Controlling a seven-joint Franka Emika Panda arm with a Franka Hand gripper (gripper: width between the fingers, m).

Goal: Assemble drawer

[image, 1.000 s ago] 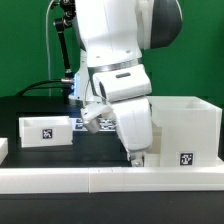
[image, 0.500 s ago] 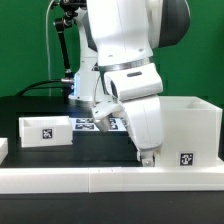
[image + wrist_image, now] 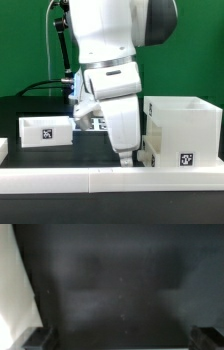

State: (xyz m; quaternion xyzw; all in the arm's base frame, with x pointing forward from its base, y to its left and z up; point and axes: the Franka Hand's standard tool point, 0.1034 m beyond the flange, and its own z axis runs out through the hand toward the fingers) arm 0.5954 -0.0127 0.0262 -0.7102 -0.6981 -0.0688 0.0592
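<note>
Starting well off to the exterior view's left of your tool, there is one small white block (image 3: 45,131). It is a smooth, flat-faced rectangular piece with a single black-and-white square tag on its front, and it rests on the matte black bench (image 3: 70,152). Between that block and the tool, further back, lies the marker board (image 3: 88,122). It is thin, flat and white, and the glossy white arm (image 3: 110,40) hides so much of it that you cannot get a full count of its tags. The single tool (image 3: 128,158) hangs low over the bench, just behind the long white ledge (image 3: 60,180) that runs along the front. In the wrist view the tool (image 3: 123,339) has its two dark, blocky fingers (image 3: 38,339) set wide apart, with only bare, dull black bench between them and nothing gripped. A pale surface (image 3: 12,280) runs along one edge of that picture, too blurred for you to tell which part it is. Just beside the tool, on the exterior view's right, stands one open white box (image 3: 190,125). It is the largest drawer part, with thin, smooth upright walls, square corners and one tag low on its front face. You cannot tell whether the tool touches its near wall. That makes two tagged white drawer parts, one on each side of the tool.
</note>
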